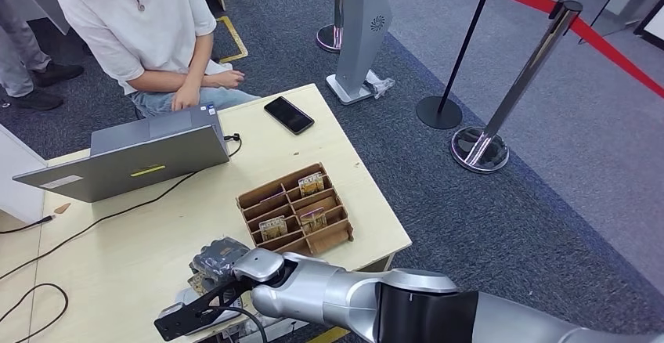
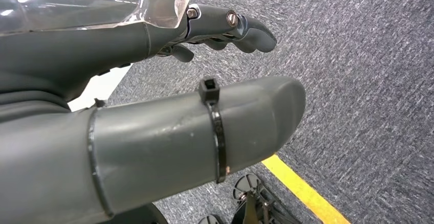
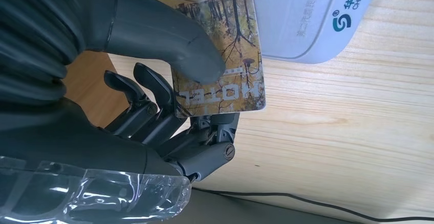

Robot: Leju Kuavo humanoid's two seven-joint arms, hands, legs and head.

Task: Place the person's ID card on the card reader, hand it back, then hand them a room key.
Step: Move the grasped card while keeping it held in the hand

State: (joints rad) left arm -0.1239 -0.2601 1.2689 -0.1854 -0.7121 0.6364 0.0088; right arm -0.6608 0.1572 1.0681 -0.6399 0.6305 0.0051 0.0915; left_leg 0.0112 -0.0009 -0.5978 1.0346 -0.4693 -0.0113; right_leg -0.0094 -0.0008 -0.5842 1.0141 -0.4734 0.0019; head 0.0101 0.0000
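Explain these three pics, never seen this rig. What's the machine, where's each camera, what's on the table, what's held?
It is a humanoid robot with two silver arms ending in many-fingered hands.

The head view looks down from high on its body at a wooden table. On it lie a laptop, a black phone and a cardboard divider box with cards in some slots. A person sits behind the table. The right arm reaches in across the table's near edge.

The right wrist view sits just behind the right hand. Its thumb presses a card printed HOTEL against the fingers, beside a white card reader.

The left wrist view shows the left hand over grey carpet, holding nothing, thumb apart from the fingers.
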